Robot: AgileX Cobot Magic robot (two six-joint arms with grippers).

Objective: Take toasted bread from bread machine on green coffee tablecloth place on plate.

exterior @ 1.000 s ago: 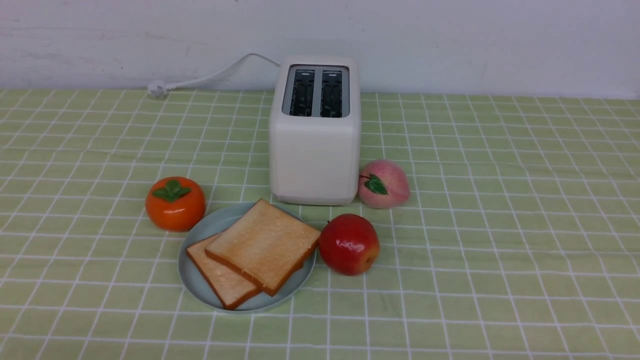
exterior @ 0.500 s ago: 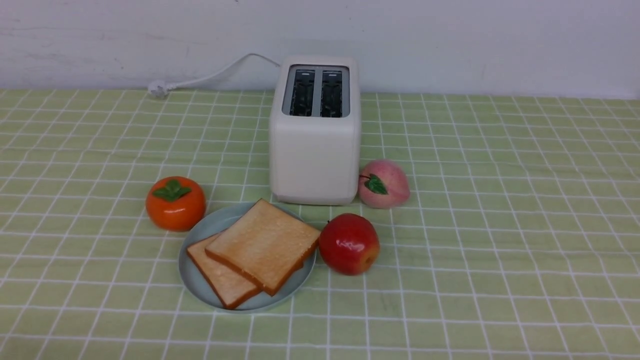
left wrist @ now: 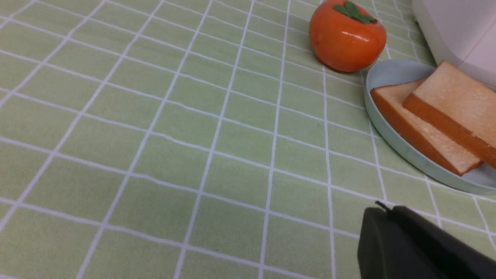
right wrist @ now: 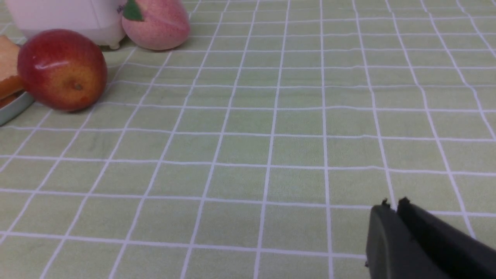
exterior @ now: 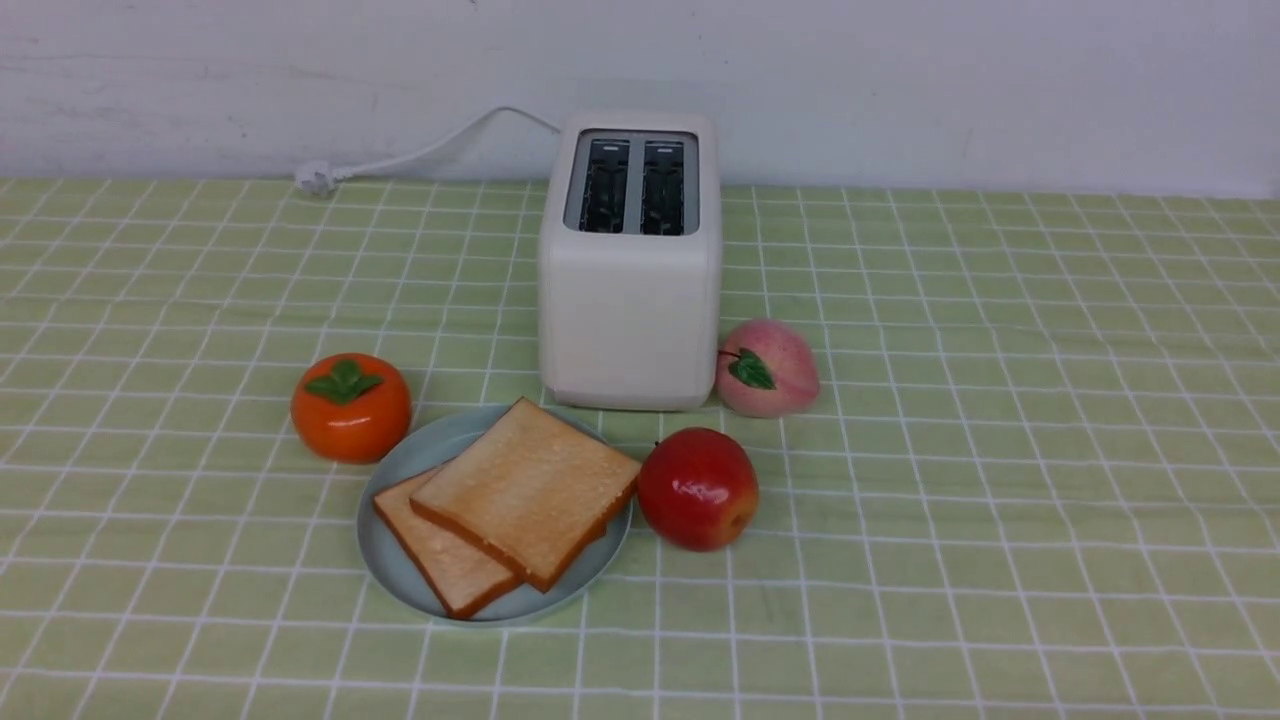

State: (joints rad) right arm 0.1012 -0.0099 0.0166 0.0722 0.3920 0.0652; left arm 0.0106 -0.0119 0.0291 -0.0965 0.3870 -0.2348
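**Both slices lying on the plate; slots standing empty**

The green coffee tablecloth (exterior: 1000, 450) is covering the whole surface. Taking the bread machine (exterior: 630, 290) as the landmark: it is standing upright near the back of the cloth, with both slots showing empty from the front view. Directly in front of it, slightly toward the robot's left, the plate (exterior: 395, 470) is sitting flat on the cloth. The toasted bread (exterior: 525, 490) is resting on that plate as two slices, the upper one overlapping the lower and pointing a corner toward the bread machine. A persimmon (exterior: 350, 405) is lying in front of the bread machine to its left, just beside the plate; an apple (exterior: 697, 488) is lying in front to its right, close to the plate's rim; a peach (exterior: 767, 367) is touching or nearly touching the bread machine's right side.

Handling, as a judgement: each slice is looking light, thick and fairly stiff, with a porous face that is likely offering good friction; the firmer crust edges, pinched across the thickness, are appearing to be the best hold.

The left gripper (left wrist: 387, 211) is hanging over bare cloth, well in front and left of the bread machine, fingers pressed together and holding nothing. The right gripper (right wrist: 393, 203) is hanging over bare cloth to the front right, fingers nearly together with only a thin slit showing, empty too.
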